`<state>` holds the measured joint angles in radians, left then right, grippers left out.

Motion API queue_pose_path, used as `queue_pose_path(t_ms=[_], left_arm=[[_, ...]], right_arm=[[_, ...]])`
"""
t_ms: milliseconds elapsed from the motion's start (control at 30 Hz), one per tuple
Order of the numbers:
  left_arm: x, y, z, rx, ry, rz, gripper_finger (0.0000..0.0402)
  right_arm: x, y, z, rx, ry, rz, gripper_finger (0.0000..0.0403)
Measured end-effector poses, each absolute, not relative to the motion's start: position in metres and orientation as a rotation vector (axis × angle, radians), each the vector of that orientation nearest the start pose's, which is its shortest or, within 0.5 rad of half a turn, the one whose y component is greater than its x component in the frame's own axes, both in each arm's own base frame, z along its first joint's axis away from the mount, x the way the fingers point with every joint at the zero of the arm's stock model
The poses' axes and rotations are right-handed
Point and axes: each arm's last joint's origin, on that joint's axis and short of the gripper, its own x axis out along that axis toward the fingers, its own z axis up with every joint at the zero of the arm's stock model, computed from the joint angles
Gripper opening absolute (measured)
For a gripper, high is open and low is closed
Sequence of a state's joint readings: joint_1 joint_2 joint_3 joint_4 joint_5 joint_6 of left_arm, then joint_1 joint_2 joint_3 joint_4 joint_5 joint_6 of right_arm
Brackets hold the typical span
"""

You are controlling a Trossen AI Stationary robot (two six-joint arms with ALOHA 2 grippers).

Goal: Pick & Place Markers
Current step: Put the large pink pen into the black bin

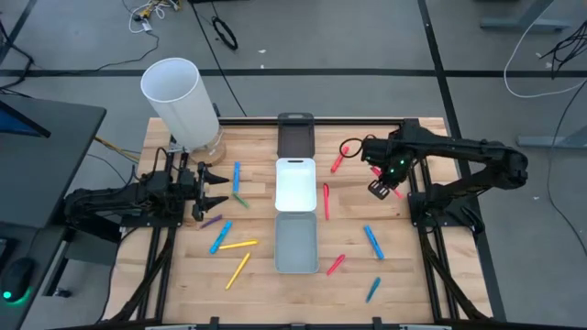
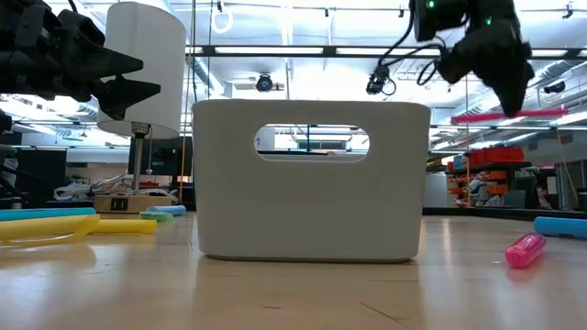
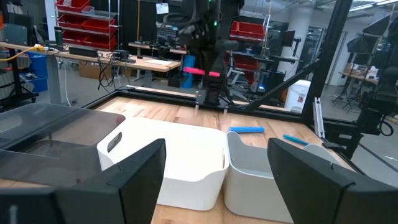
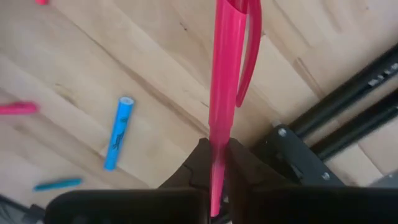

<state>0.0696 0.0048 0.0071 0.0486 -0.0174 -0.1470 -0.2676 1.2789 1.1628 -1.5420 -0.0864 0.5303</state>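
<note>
While its fingers pinch a pink marker [image 4: 222, 87] at the right wrist view's centre, the right gripper [image 1: 382, 186] hangs above the table [image 1: 404, 266] at the high view's right. Centre frame sit three trays [image 1: 295, 183]. Farther left, the left gripper [image 1: 218, 188] waits wide apart, empty, near scattered markers [image 1: 229, 243].

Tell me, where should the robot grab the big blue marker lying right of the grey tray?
Probably around its middle, coming straight down from above. The blue marker lies flat and slanted on the table with bare wood on both long sides, so there is room to pinch across its thin barrel. The ends offer less to hold.
</note>
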Motion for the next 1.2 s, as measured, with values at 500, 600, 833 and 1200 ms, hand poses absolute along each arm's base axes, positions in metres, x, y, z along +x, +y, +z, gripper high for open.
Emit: queue_pose_path(t_ms=[500, 600, 833, 1200], left_arm=[[0.097, 0.007, 0.170, -0.146, -0.057, 0.083, 0.0288], [0.097, 0.007, 0.170, -0.145, -0.057, 0.083, 0.0288], [0.097, 0.007, 0.170, -0.145, -0.057, 0.083, 0.0288], [0.097, 0.007, 0.170, -0.145, -0.057, 0.083, 0.0288]], right_arm=[[0.186, -0.047, 0.349, 0.759, 1.367, -0.533, 0.0020], [0.186, -0.047, 0.352, 0.802, 1.348, -0.563, 0.0020], [0.185, -0.052, 0.353, 0.990, 1.290, -0.714, 0.0020], [0.207, -0.074, 0.348, 1.141, 1.094, -0.798, 0.0019]])
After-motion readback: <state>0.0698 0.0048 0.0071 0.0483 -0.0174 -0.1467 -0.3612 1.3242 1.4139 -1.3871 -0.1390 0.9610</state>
